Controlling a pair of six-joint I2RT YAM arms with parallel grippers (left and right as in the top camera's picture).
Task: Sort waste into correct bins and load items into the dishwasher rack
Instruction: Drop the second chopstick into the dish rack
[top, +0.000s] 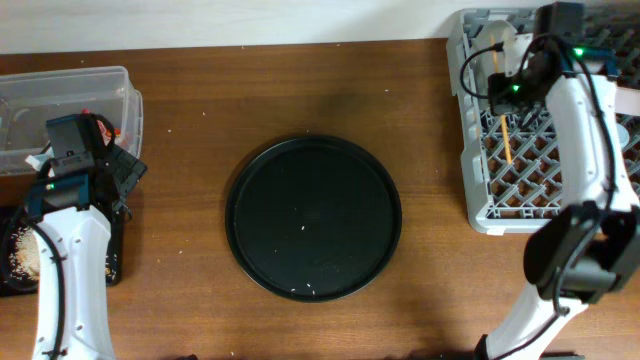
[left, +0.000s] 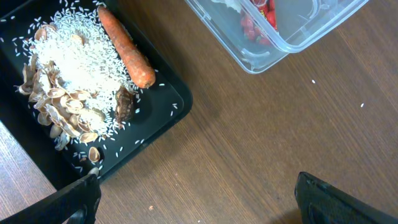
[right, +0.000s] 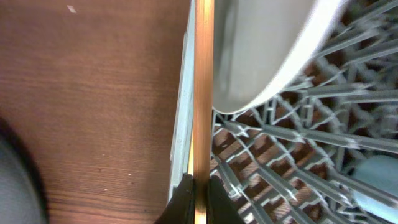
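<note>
The right tool (right: 199, 196) is clamped on a wooden chopstick (right: 203, 93), its two dark fingers pinching the thin stick near its middle. The stick runs straight along the left edge of the grey dishwasher rack (right: 292, 143), at the far right of the bench (right: 93, 93). Just beside the stick, a round white plate (right: 261, 50) stands among the rack's pegs, and a light-blue cup (right: 379, 177) shows at the edge of the wrist view, deeper in the rack.

At the left of the bench the left tool (left: 196, 202) hangs over bare wood with its jaws spread wide and nothing between them. Near it sits the shallow black tray (left: 168, 118), holding a heap of rice (left: 74, 56), beige food scraps (left: 56, 106), an orange carrot (left: 127, 46) and a small dark scrap (left: 124, 104). Farther back, the clear tub (left: 261, 59) holds a red wrapper (left: 261, 15). The large round black tray (top: 313, 217) lies at the middle of the bench, well apart from both arms, with a few pale specks on it.
</note>
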